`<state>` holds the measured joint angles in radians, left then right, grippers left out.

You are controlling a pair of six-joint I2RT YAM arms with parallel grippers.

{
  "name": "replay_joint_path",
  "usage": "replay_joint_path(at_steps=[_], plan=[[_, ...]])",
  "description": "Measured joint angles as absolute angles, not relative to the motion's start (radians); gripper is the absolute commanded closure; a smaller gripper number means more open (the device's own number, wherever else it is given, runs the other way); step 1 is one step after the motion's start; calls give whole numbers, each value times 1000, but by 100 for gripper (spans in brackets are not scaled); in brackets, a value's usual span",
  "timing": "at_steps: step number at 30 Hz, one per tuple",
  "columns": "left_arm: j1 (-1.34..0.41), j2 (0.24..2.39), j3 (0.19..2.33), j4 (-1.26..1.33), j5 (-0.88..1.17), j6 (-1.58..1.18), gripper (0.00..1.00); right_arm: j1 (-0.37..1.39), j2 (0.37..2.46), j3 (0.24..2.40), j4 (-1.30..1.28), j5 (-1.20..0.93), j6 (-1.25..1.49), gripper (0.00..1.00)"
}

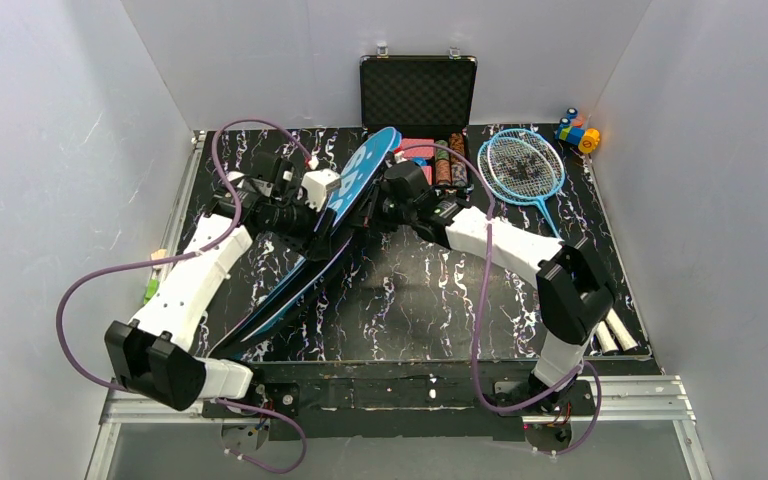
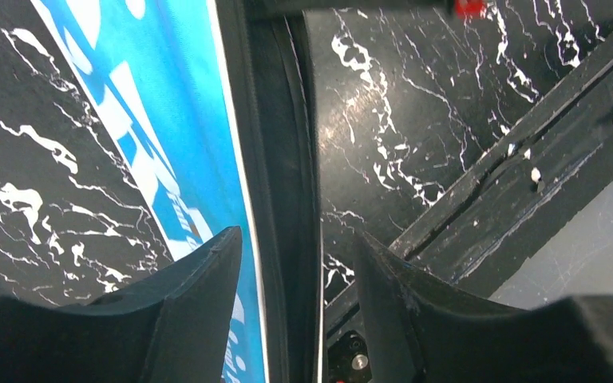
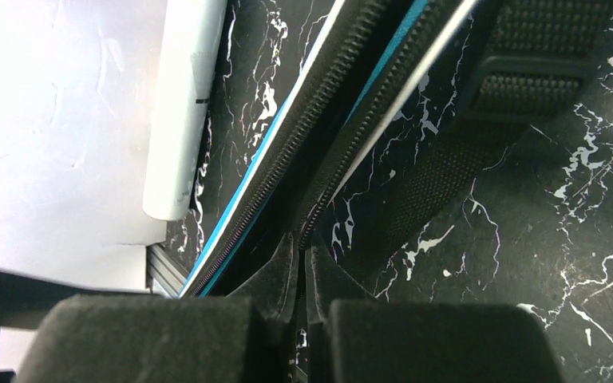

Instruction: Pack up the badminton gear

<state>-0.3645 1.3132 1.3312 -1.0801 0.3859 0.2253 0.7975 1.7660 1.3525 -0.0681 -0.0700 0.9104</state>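
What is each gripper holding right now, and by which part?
Right gripper is shut on the blue bag, pinching its zipper edge. Left gripper is open, jaws either side of the bag's rim, gripping nothing.

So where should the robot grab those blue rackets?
Probably by the thin shafts, coming down from above. The rackets lie flat on the table, and their wide strung heads give an end effector nothing narrow to close on.
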Motion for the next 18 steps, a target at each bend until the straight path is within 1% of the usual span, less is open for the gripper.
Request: replay_joint_path(at_steps=[6,11,18], plan=[[-383,1373,1351,-1011,368,207,48,841,1727,1358,-103,-13,844,99],[-415,1392,1351,-972,310,215,59,859,1721,1379,-125,25,806,99],[-420,1392,1350,-941,250,243,68,863,1708,1379,-144,47,783,99]])
